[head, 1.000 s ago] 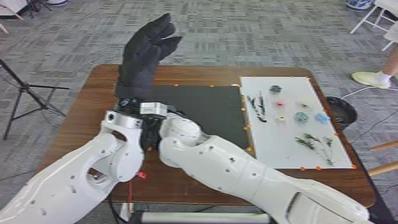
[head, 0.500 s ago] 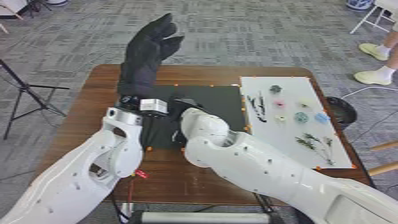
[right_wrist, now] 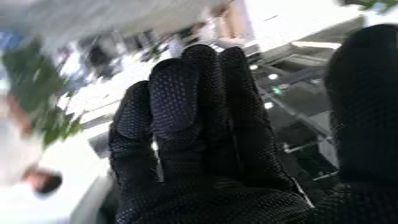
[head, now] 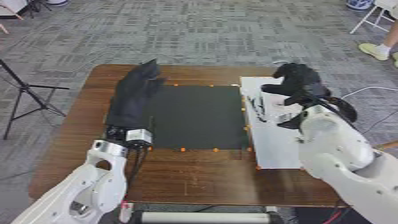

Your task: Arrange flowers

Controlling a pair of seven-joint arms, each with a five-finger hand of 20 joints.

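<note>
In the head view my left hand (head: 133,100) is over the left edge of the black sheet (head: 195,117), fingers partly curled and holding nothing. My right hand (head: 300,82) is above the upper right of the white sheet (head: 277,150). Dark thin branches (head: 258,107) lie along that sheet's left side. The flowers and green stems are hidden behind the right hand and forearm. The right wrist view shows the right hand (right_wrist: 213,150) open, with fingers extended, the thumb apart and nothing held.
Orange markers line the black sheet's edges on the brown table (head: 204,180). A dark round container (head: 345,107) is beside the table's right edge, partly behind the right arm. A tripod (head: 40,97) stands on the floor at the left.
The right hand has swung from behind the left wrist out over the white sheet, now covering the flowers. The left hand has drawn back toward the robot and slightly left.
</note>
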